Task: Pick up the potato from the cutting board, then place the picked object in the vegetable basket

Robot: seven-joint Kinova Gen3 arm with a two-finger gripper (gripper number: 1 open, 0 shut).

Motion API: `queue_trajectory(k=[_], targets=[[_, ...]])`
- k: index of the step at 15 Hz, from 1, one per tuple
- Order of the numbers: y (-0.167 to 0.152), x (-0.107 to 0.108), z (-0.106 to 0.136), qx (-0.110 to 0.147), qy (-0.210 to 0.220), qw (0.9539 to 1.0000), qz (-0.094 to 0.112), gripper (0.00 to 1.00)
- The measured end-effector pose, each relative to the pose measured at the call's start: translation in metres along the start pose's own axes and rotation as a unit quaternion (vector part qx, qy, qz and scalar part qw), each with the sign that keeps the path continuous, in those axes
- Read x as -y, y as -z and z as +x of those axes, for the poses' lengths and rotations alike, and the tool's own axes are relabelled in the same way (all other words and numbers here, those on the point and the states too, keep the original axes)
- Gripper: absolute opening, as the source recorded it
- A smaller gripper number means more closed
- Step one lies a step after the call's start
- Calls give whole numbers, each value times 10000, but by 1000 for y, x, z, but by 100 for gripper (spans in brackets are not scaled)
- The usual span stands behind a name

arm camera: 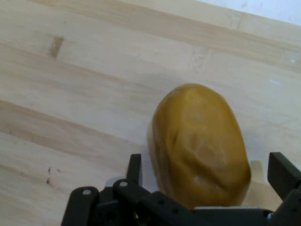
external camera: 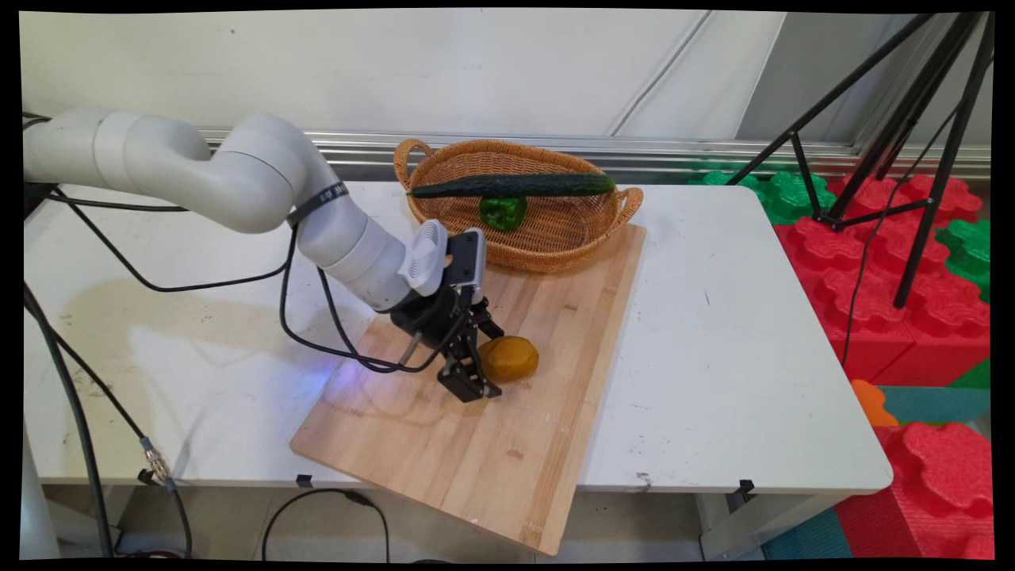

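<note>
Straddling a potato, the black gripper sits low on the wooden cutting board, spread wide and released; one finger stands on each side of the potato with a gap showing, nothing clamped. Potato: dented, matte, yellow-brown, egg-shaped, lying near the middle of the board. In the hand view its long axis runs straight away from the gripper; in the main view it lies roughly left-right. Board is pale, with straight grain and a few dark knots, set at an angle on the white table, one corner past the near edge. Behind it, a woven wicker basket with loop handles holds a glossy green pepper; a long dark cucumber lies across its rim, left-right.
</note>
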Motion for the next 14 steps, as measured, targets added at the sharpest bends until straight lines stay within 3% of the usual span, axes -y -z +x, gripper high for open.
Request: queue_trajectory(k=[2, 3, 14], targets=[[-5, 0, 2, 1, 7, 10000, 10, 100], [-7, 0, 3, -4, 4, 10000, 11, 0], [1, 0, 11, -163, 38, 9998, 135, 0]])
